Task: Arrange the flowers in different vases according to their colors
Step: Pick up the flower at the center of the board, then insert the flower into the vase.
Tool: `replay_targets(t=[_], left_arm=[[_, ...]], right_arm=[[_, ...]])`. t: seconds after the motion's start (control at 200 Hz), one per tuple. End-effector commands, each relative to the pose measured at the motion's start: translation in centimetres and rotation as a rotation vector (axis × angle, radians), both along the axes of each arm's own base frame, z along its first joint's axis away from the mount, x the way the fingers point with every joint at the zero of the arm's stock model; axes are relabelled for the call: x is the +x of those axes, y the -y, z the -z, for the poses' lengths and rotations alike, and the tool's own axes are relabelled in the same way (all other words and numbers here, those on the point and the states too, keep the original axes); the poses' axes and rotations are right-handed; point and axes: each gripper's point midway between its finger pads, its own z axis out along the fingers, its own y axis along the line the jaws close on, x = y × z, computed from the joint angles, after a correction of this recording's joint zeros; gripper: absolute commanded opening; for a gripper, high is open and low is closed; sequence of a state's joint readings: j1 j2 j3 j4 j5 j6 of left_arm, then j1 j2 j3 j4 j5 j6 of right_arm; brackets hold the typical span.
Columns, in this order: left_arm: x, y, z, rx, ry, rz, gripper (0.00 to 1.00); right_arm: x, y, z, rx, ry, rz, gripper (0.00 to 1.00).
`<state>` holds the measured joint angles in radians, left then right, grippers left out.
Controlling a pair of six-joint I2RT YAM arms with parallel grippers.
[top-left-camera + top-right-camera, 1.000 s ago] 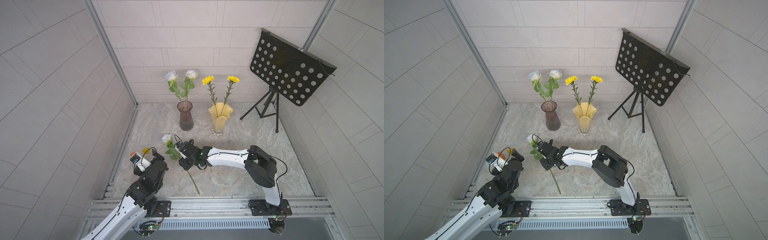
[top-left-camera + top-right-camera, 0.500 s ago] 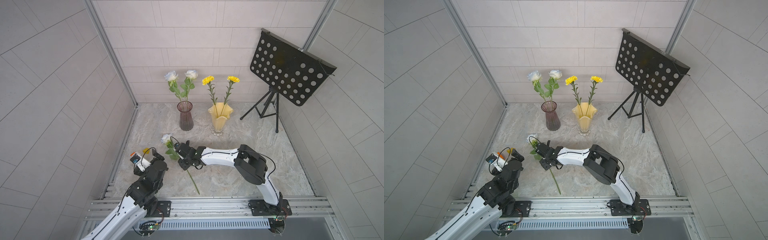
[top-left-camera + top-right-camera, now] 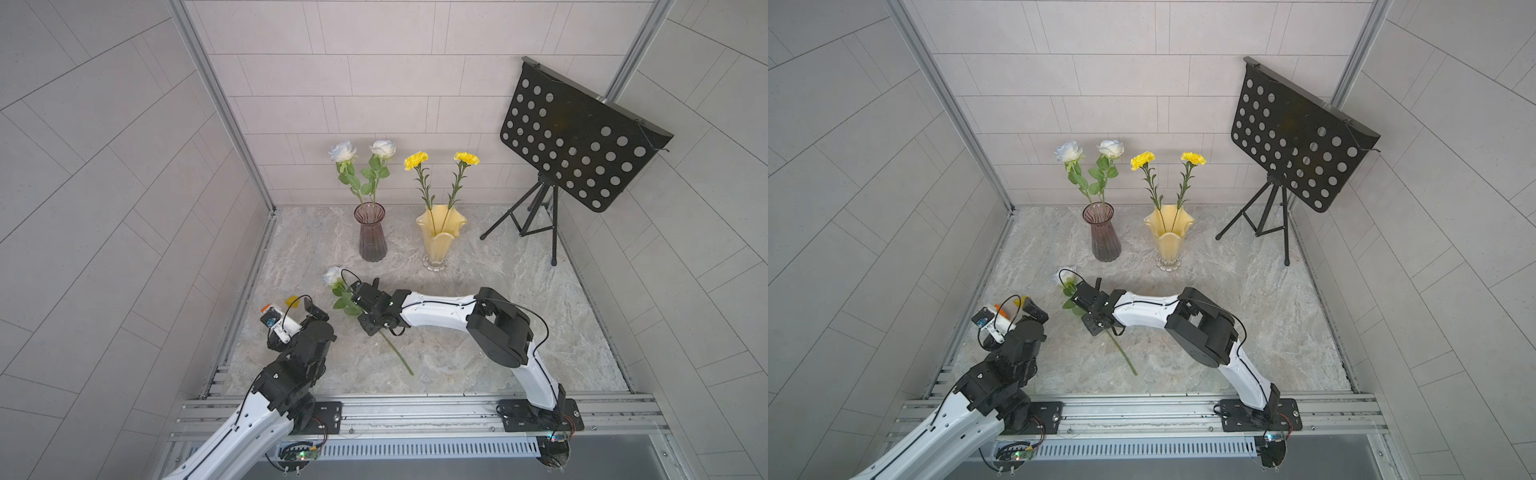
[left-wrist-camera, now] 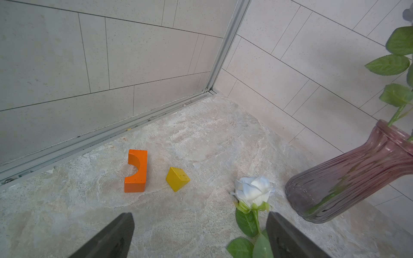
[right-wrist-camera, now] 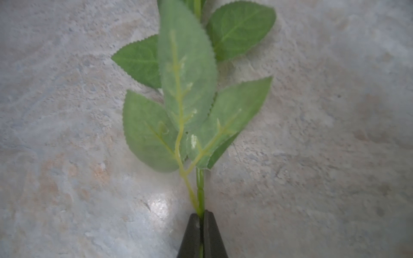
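Loose rose [image 3: 333, 276]: flat on the desk [image 3: 498, 332], just in front of the purple vase [image 3: 372, 232]. Bloom points toward the vase, stem end toward the front rail. Right jaws are pinched tight on its stem [image 5: 200, 189], just below the leaf cluster. The wrist view shows the stem squeezed between the two tips with no gap. As far as I can tell it is not lifted off the desk.

Done: two white roses [image 3: 343, 151] stand upright in the purple vase. Two carnations [image 3: 416, 160] stand in the yellow vase [image 3: 440, 237] beside it. Colours are sorted, nothing mixed. That makes four of five flowers placed.

Left, as I judge it: lift the loose rose, turn it stem-down and thread it into the purple vase beside the two stems there. That looks like the last step. The neck is narrow and the leaves are broad, so they may catch on the rim.

Left jaws: wide open, holding nothing, low over the desk near the loose rose's bloom. The stem lies just inside one finger in the wrist view.

Other: orange block [image 4: 136, 172] and yellow block [image 4: 177, 182] sit near the side wall, not task items. A black perforated music stand [image 3: 582, 141] is in the back corner.

Writing: none readable. No labels or brands on the vases, blocks, stand or arms.
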<state>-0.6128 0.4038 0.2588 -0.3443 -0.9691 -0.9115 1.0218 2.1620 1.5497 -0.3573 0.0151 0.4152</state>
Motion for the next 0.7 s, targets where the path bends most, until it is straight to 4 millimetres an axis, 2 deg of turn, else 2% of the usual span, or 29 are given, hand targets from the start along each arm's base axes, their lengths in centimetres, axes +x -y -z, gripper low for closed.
replay_targets(t=[0.0, 0.1, 0.205, 0.33, 0.45, 0.58, 0.695], left_arm=[[0.0, -0.2, -0.4, 0.012, 0.009, -0.004, 1.0], [0.1, 0.0, -0.4, 0.018, 0.003, 0.016, 1.0], [0.5, 1.0, -0.5, 0.027, 0.003, 0.089, 1.0], [1.9, 5.3, -0.5, 0.048, 0.029, 0.365, 1.0], [2.3, 9.3, -1.1, 0.052, 0.094, 0.6, 1.0], [2.6, 11.6, -2.0, 0.051, 0.103, 0.714, 1.0], [3.7, 13.7, -1.7, 0.078, 0.003, 0.79, 1.0]], right_arm=[[-0.2, 2.9, -1.2, -0.065, 0.014, 0.04, 0.0], [0.0, 3.9, -4.7, -0.027, 0.072, 0.052, 0.0], [0.4, 5.5, -9.4, 0.049, 0.146, 0.08, 0.0], [0.8, 8.2, -14.9, 0.17, 0.222, 0.127, 0.0], [0.8, 10.9, -19.9, 0.301, 0.304, 0.163, 0.0], [1.0, 13.4, -24.9, 0.421, 0.411, 0.2, 0.0], [2.0, 15.1, -29.0, 0.493, 0.543, 0.254, 0.0]])
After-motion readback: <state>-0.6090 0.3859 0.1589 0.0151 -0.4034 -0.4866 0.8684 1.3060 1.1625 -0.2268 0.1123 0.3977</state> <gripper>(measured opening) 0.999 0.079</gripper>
